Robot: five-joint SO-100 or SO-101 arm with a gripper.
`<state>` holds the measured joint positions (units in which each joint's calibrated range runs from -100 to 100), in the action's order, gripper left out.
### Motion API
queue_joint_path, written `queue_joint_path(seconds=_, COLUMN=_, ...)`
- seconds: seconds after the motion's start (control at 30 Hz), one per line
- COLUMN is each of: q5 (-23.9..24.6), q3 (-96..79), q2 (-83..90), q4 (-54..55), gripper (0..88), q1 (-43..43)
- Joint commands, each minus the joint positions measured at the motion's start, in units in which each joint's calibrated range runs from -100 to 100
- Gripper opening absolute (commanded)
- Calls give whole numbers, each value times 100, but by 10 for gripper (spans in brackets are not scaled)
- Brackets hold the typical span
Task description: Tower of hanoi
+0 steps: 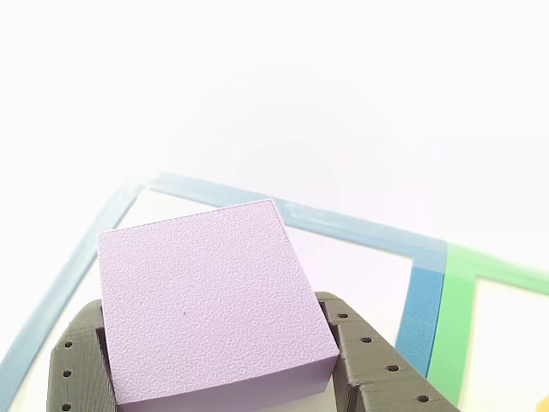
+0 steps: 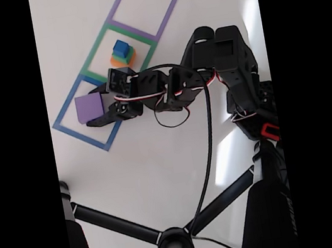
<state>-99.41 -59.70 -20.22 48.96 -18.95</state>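
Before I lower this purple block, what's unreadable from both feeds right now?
- End effector fingertips: hidden behind the lilac foam cube in the other view.
- Cube's underside and height off the white table: unreadable in either view.
- Small blue-green-orange block stack: too small in the fixed view to count layers.

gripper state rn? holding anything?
Gripper: closed on the purple block, one finger on each side, over the blue-taped square.

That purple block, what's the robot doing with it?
The robot's gripper is holding the purple block between its dark fingers, over the blue taped square. In the fixed view, a small stack of blocks, blue on top, sits in the green taped square next door. The purple taped square has no blocks.
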Motion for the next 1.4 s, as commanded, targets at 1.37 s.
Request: queue_joint_path(seconds=1.37, q5=-59, q3=-275, q2=2817, q4=-2118, gripper=337, q1=-3)
